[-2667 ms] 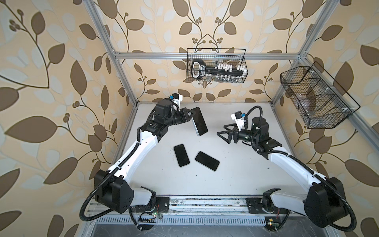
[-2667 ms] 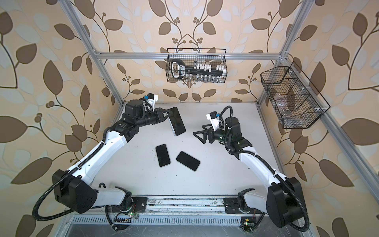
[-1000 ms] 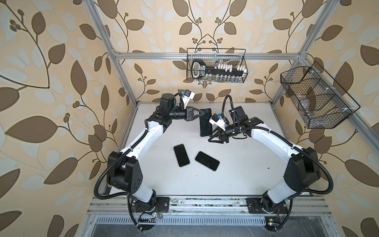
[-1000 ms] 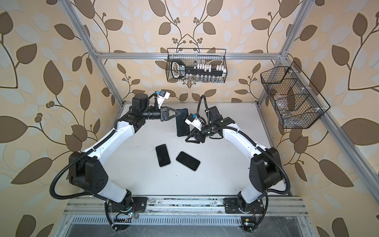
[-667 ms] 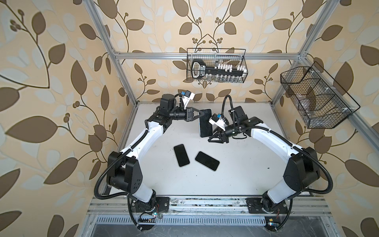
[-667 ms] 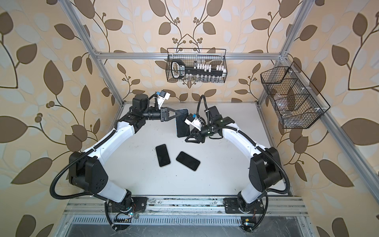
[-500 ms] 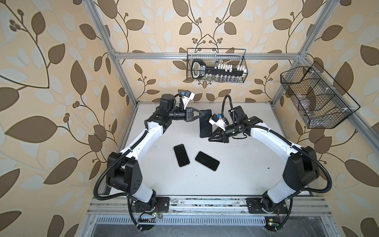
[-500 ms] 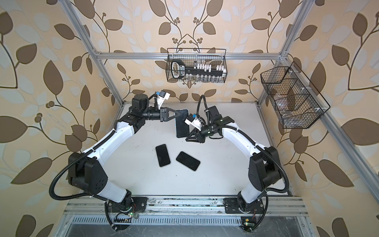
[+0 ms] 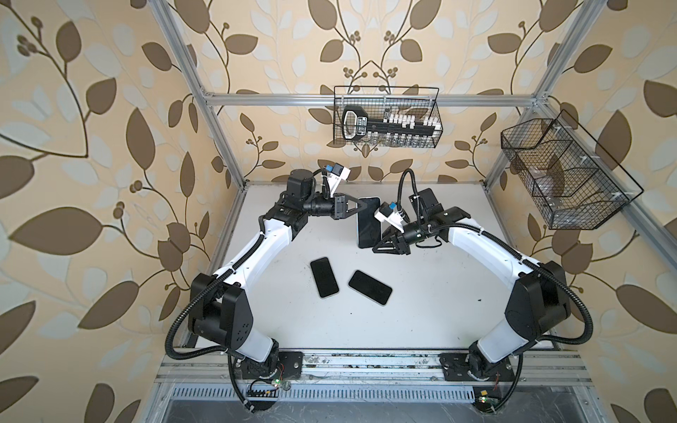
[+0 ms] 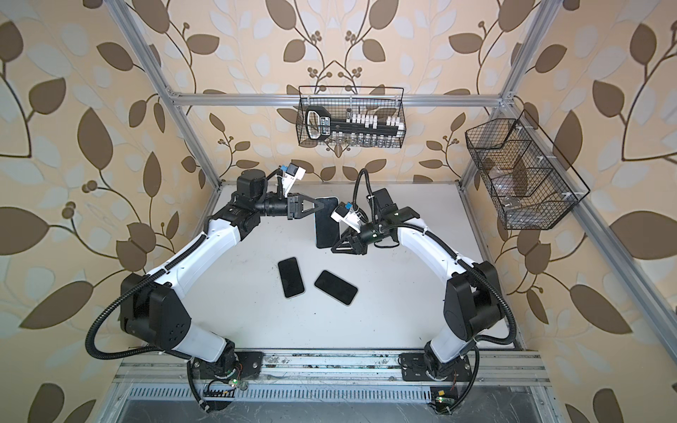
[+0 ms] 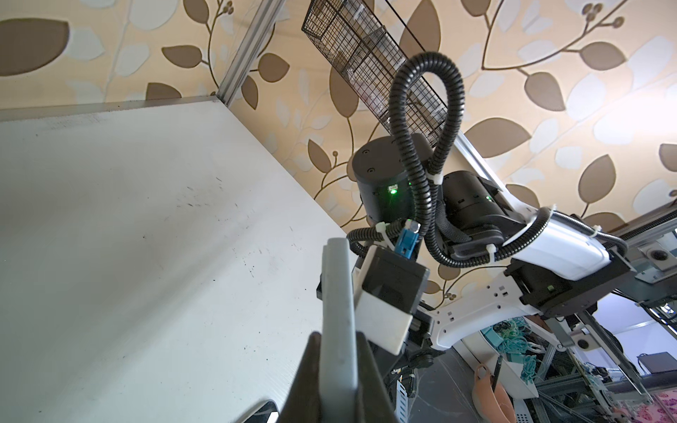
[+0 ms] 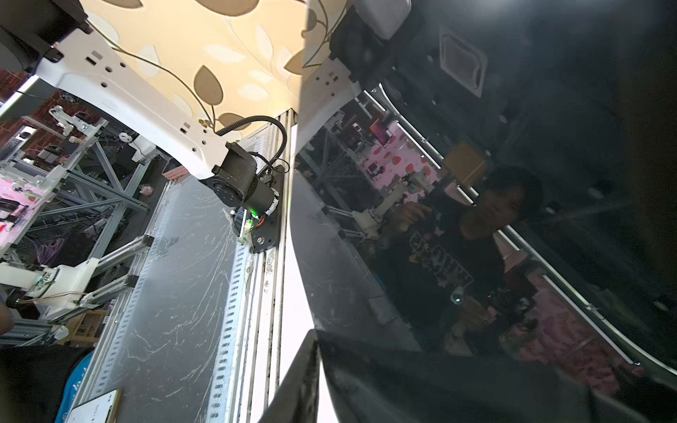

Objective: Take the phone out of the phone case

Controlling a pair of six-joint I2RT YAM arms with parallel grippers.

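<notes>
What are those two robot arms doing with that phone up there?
The left claw pinches the phone by its top end, holding it above the table. The right claw sits at its lower part, but I can't tell if it's gripping. A second phone and a third phone lie flat on the table.

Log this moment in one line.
left gripper: holds cased phone aloft | right gripper: at its near end | two phones on table

Near-right white tabletop (image 9: 458, 293) bare: free passage. Centre: flat black phone (image 9: 324, 277), second black phone (image 9: 370, 287) just beside. Far-centre: black phone in grey case (image 9: 367, 223) held aloft. Black wire basket (image 9: 384, 88) far wall.
</notes>
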